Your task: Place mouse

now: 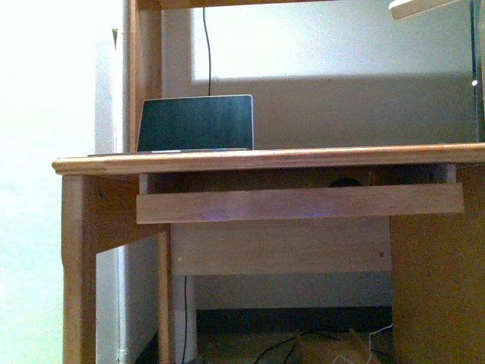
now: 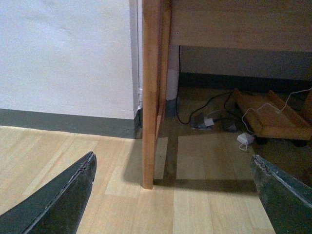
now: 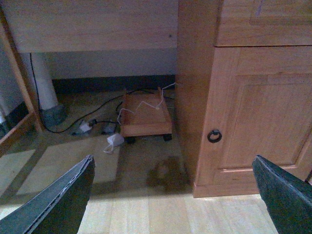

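A light wooden table (image 1: pixel 265 159) carries an open laptop with a dark screen and silver frame (image 1: pixel 195 123) near its left end. Under the tabletop hangs a pale wooden pull-out shelf (image 1: pixel 299 203). Just above its front board shows the top of a small dark grey domed shape, apparently the mouse (image 1: pixel 346 182); the rest is hidden.

Neither arm appears in the front view. The left tool (image 2: pixel 173 157) is spread wide with nothing between its 2 dark fingers, low over the pale plank floor (image 2: pixel 209 200) beside a table leg (image 2: pixel 150 97). The right tool (image 3: pixel 173 158) is likewise spread and empty, facing a wooden cabinet door (image 3: pixel 253 112) with a dark ring pull (image 3: pixel 214 136).
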Robot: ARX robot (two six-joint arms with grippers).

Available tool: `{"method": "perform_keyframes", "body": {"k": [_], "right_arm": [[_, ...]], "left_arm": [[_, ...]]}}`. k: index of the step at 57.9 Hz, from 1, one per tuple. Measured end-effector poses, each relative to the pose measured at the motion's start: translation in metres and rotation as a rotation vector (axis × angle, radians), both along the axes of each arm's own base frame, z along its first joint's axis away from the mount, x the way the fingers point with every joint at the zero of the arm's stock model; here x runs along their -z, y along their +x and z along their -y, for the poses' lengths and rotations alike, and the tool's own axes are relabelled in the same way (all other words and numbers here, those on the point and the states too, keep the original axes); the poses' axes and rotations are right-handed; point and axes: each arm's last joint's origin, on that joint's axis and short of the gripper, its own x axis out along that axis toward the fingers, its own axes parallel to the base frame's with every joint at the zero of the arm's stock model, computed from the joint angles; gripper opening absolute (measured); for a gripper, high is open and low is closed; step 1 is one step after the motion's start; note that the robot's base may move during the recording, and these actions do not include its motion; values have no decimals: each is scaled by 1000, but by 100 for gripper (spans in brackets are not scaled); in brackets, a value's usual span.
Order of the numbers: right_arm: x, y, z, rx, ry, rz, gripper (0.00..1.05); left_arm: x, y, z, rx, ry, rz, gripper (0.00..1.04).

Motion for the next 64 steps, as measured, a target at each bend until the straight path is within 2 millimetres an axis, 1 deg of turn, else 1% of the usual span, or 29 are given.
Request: {"method": "perform_keyframes", "body": {"k": [64], "right_arm": [[0,0,0,0,0,0,97]], "left_arm": [[0,0,0,0,0,0,97]]}}
